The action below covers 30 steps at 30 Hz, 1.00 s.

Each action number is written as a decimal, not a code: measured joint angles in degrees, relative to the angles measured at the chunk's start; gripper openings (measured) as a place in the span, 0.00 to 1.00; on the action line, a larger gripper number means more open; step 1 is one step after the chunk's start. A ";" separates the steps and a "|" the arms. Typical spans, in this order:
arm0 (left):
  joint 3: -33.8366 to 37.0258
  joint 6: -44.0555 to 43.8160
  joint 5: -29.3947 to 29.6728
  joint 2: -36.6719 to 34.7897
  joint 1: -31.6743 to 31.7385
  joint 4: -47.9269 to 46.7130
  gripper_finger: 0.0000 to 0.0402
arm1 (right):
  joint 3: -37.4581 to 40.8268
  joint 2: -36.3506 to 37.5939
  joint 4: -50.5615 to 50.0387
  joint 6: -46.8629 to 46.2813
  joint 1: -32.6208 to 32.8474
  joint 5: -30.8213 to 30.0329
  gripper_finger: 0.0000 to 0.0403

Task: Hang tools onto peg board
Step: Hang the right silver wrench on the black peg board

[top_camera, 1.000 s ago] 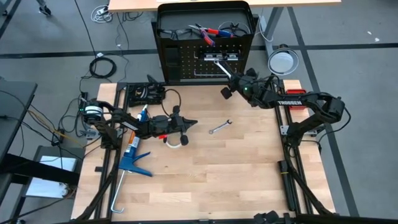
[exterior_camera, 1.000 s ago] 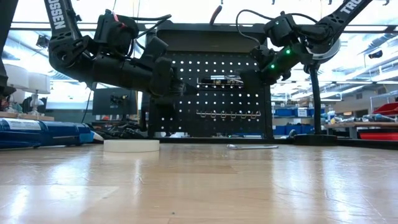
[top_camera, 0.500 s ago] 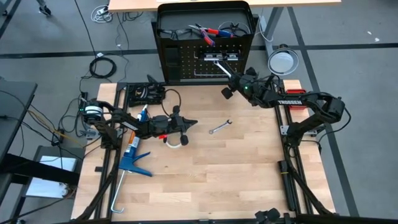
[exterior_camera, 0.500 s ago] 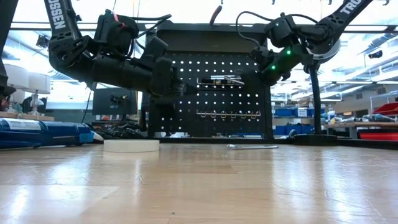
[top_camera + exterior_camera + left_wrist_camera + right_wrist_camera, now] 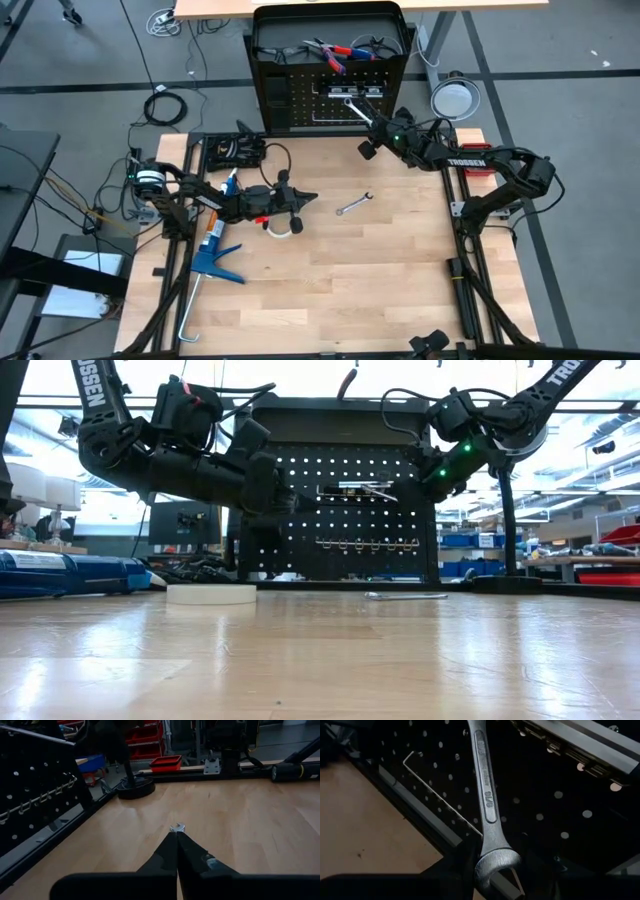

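My right gripper (image 5: 374, 127) is shut on a silver wrench (image 5: 485, 795) in front of the upright black peg board (image 5: 300, 95). It stands close to the board's rows of hooks (image 5: 440, 800) and a black bar with pale windows (image 5: 570, 745). My left gripper (image 5: 308, 197) is shut and empty, above the table. A white tape roll (image 5: 283, 227) lies flat on the table beside it. A second silver wrench (image 5: 354, 204) lies flat on the wood just beyond its fingertips (image 5: 176, 834). Red-handled pliers (image 5: 335, 52) lie in the box behind the board. My right gripper pinches the wrench at its open-jaw end (image 5: 495, 862) between its two fingers. The shaft runs on from the fingers toward the peg board, its far end (image 5: 350, 101) near the board's face. The wrench is lifted clear of the table.
A large blue caulking gun (image 5: 215, 250) lies along the table's left side. A round lamp (image 5: 455, 98) stands at the far right by the board. Cables (image 5: 235, 150) lie at the far left corner. The near half of the wooden table (image 5: 330, 290) is bare.
My right gripper has moved a little toward the peg board and down, carrying the wrench, whose shaft now shows in front of the black bar in the low view.
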<state>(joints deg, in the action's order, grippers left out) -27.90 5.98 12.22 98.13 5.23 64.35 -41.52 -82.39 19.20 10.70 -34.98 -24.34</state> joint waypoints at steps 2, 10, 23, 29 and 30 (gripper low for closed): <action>0.00 0.00 -0.01 0.00 0.00 0.01 0.00 | 0.00 0.00 0.00 -0.21 -0.30 0.02 0.33; 0.00 0.00 -0.01 0.00 0.00 -0.01 0.00 | 0.00 0.00 -0.25 -0.31 -2.18 0.27 0.33; 0.00 0.94 0.01 0.00 0.00 0.01 0.00 | 0.00 0.00 1.89 -0.46 -2.36 -0.15 0.33; 0.00 0.92 0.03 0.00 0.00 0.01 0.00 | 0.00 0.00 1.95 -0.20 -1.47 -0.55 0.33; 0.00 0.92 0.03 0.00 0.00 0.01 0.00 | 0.00 0.00 1.75 -0.18 -1.09 -1.16 0.33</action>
<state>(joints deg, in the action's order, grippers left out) -27.90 6.90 12.25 98.13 5.23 64.36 -41.52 -82.39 20.95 10.52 -36.08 -25.49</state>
